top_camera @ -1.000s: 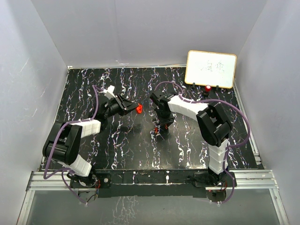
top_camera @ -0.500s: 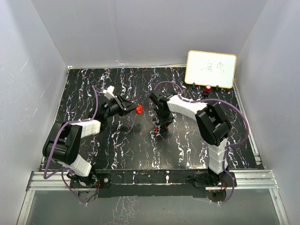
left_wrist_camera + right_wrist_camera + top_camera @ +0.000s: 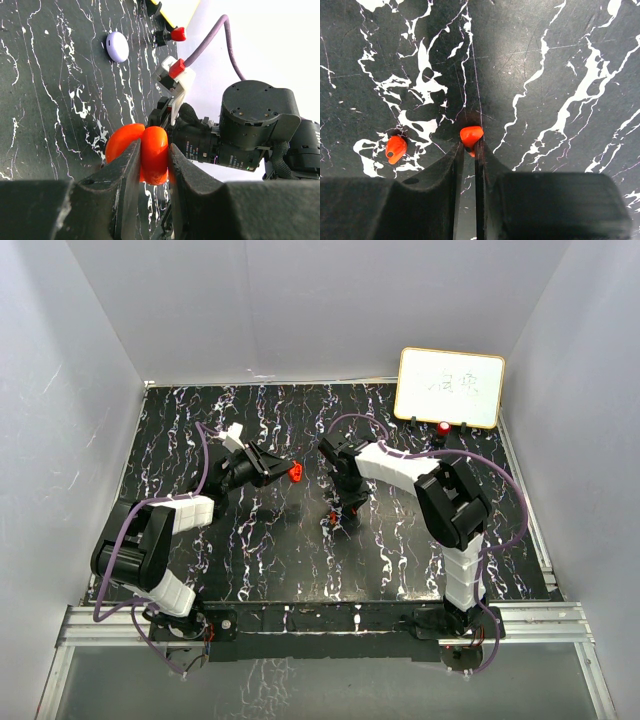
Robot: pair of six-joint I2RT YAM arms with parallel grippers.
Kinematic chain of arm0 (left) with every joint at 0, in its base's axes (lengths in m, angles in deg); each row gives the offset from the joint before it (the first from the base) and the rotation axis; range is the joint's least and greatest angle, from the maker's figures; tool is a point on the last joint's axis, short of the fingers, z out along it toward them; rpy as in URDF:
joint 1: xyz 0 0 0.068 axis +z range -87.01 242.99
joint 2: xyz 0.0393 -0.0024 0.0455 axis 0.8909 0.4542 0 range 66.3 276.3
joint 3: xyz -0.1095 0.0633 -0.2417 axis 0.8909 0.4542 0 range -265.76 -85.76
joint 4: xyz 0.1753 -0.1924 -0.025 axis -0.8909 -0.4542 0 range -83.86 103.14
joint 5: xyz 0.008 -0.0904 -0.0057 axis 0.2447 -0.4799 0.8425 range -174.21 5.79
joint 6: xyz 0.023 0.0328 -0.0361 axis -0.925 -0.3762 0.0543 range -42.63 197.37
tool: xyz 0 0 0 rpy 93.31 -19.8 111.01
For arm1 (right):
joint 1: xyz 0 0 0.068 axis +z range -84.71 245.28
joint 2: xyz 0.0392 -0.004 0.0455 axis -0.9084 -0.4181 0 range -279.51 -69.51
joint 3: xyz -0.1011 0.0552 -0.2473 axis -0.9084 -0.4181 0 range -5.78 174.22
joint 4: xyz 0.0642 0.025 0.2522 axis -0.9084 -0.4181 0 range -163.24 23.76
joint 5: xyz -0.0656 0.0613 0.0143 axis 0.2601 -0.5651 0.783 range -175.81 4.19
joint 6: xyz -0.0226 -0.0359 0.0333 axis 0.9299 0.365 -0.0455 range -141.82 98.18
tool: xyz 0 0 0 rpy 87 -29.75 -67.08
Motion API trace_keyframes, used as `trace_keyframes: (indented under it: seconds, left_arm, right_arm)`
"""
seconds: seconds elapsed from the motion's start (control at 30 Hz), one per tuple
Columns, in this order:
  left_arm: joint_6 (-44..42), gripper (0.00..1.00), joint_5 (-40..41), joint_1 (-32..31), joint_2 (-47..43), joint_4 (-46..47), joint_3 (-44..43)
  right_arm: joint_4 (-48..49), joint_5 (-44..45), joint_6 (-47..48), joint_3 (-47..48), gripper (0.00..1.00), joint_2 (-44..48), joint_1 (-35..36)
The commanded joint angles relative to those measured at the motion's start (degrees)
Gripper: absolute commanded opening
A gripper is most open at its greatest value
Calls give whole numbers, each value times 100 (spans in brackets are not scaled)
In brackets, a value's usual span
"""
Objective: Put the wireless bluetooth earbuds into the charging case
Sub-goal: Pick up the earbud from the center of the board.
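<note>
Right wrist: right fingers (image 3: 457,154) nearly closed on red earbud (image 3: 471,136), tip-only hold
Shallow pinch may drop it; second earbud (image 3: 396,149) at 9 o'clock; left fingers (image 3: 126,177) clamp red case (image 3: 150,152)

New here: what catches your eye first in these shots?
The bright red charging case clamped in the left hand stands out against the black marbled table. Next is the right hand pinching a red earbud at its tips, with a second red earbud lying beside it. A lavender case sits alone farther off.
</note>
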Motion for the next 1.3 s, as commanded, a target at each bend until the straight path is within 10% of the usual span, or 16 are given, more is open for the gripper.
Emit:
trace_keyframes:
  seconds: [0.0,0.57,1.27]
  left_arm:
    - [36,0,-135,37,-33,198,42]
    - [42,0,-150,54,-57,200,69]
    - [362,0,-63,-110,-40,307,-160]
  right_arm:
    - [47,150,48,264,12,10,-26]
    - [470,373,64,130,0,393,-28]
    - [7970,-825,783,-4068,0,3790,-143]
